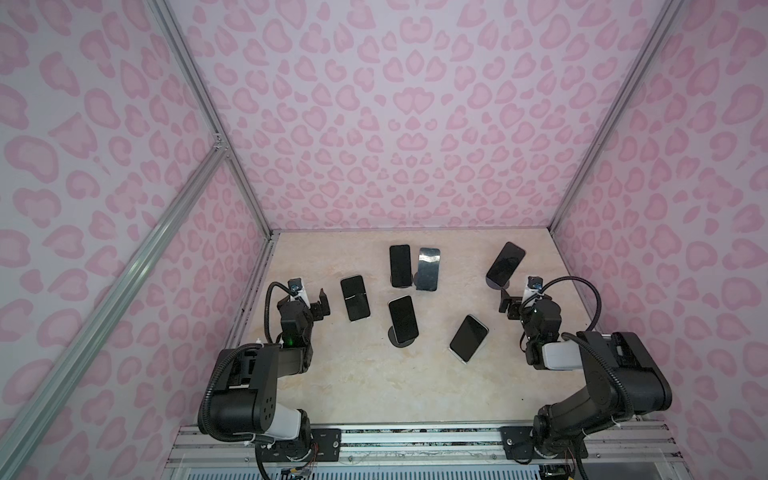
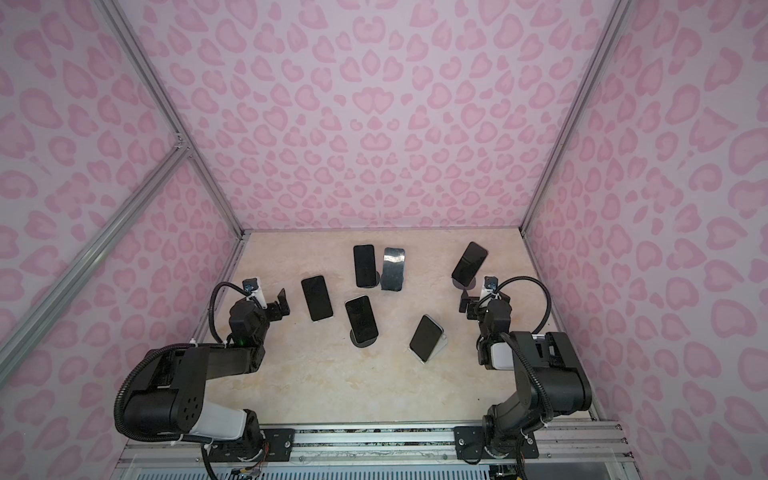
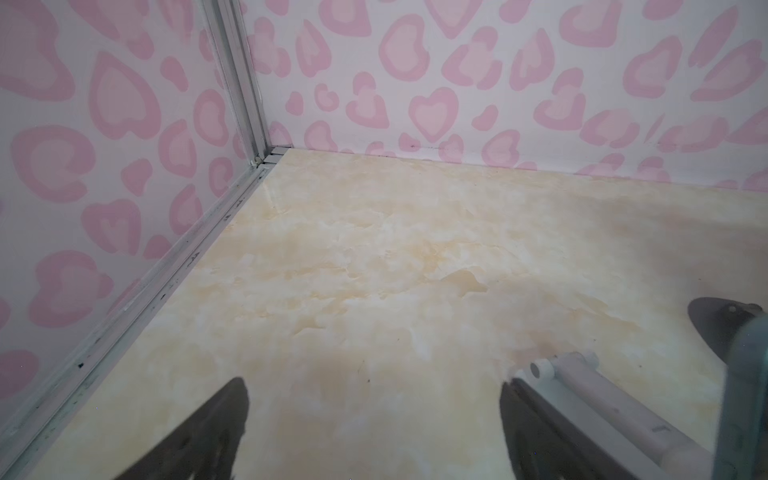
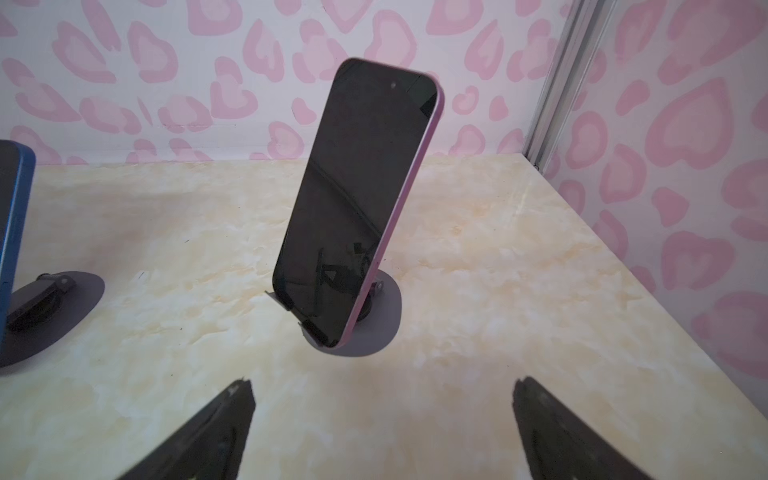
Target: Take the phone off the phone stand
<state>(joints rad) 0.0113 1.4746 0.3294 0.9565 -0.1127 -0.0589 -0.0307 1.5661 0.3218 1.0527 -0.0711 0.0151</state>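
Currently | right gripper [image 4: 384, 382]: jaws wide apart, empty, facing pink-edged phone [image 4: 361, 199], near but clear of it | phone: leaning tilted on round dark stand [image 4: 388, 328], far right of table [image 1: 374, 386] | left gripper [image 3: 374, 390]: jaws wide apart, empty, low over table's left edge | left arm [image 1: 249, 374], right arm [image 1: 615, 374]: folded, elbows raised, wrists reaching toward back wall [image 1: 395, 124]

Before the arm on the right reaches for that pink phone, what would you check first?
1. The right gripper is open: ok.
2. The pink phone leans on its stand, facing that gripper: ok.
3. The table between them is bare: ok.
4. The blue phone sits well apart from the pink one: ok.
5. The left gripper is open, holding nothing: ok.
6. How tightly the stand grips the phone: cannot tell.
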